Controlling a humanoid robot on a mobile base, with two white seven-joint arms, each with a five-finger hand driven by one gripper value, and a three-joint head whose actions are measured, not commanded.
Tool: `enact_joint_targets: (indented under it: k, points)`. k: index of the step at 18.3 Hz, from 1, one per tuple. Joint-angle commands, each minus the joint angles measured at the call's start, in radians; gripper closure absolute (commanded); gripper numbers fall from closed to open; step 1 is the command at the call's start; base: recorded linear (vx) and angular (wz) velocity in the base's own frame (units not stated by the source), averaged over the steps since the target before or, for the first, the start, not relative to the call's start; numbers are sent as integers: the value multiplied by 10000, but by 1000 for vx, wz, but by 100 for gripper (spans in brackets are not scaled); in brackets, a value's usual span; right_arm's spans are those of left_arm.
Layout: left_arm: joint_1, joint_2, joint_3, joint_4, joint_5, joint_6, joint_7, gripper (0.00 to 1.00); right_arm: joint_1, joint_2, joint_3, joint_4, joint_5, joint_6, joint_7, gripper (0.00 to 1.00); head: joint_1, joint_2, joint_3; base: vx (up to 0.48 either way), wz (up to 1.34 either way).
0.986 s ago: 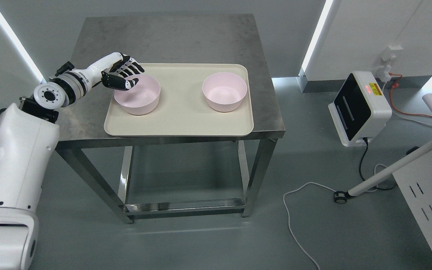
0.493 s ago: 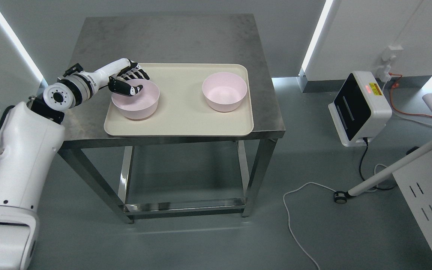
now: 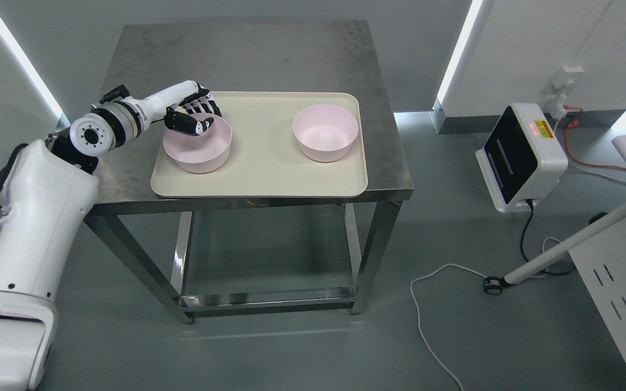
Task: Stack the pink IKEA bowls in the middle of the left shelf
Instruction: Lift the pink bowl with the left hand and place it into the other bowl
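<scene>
Two pink bowls sit on a beige tray (image 3: 261, 171) on a steel table (image 3: 237, 54). The left bowl (image 3: 196, 155) is at the tray's left end, the right bowl (image 3: 325, 133) near its right end, both upright and apart. My left hand (image 3: 196, 115) reaches in from the left and grips the far rim of the left bowl, thumb inside the bowl and fingers (image 3: 207, 104) curled over the outside. The bowl's base looks close to the tray; I cannot tell whether it is touching. The right arm is out of view.
A white device with a black panel (image 3: 519, 157) stands on the floor to the right, with cables (image 3: 432, 304) trailing from it. A white slanted leg on a caster (image 3: 563, 247) and a perforated white panel (image 3: 623, 304) occupy the lower right.
My left hand has moved right and forward over the left bowl's rim and closed on it, thumb now inside. The bowl has shifted slightly toward the tray's front.
</scene>
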Motion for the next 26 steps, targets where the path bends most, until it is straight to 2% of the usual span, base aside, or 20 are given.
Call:
enact_joint_targets:
  k: [1, 7, 11, 16, 19, 22, 23, 26]
  points:
    - [78, 38, -16, 20, -17, -361, -109, 100, 291, -175, -107, -337, 0, 5, 2, 0, 0, 0, 0, 0, 0]
    - [94, -145, 458, -179, 60, -361, -246, 100, 291, -175, -107, -337, 0, 5, 2, 0, 0, 0, 0, 0, 0]
    - [-365, -881, 1088, -884, 60, 465, -692, 100, 291, -175, -123, -337, 0, 5, 2, 0, 0, 0, 0, 0, 0]
    - [-672, -1356, 1089, -1083, 75, 574, -738, 100, 291, -175, -108, -337, 0, 5, 2, 0, 0, 0, 0, 0, 0]
    - [-933, -2168, 1028, -1253, 45, 590, -906, 100, 291, -175, -108, -337, 0, 5, 2, 0, 0, 0, 0, 0, 0]
    - [-1637, -2993, 616, -1391, 30, 1170, -907, 100, 291, -175, -107, -337, 0, 5, 2, 0, 0, 0, 0, 0, 0]
    - [-1822, -2993, 309, -1391, 14, 1249, -876, 100, 291, -175, -107, -337, 0, 5, 2, 0, 0, 0, 0, 0, 0]
    - [-1916, -2993, -1604, -1361, 60, 1265, -556, 99, 291, -175, -108, -337, 0, 5, 2, 0, 0, 0, 0, 0, 0]
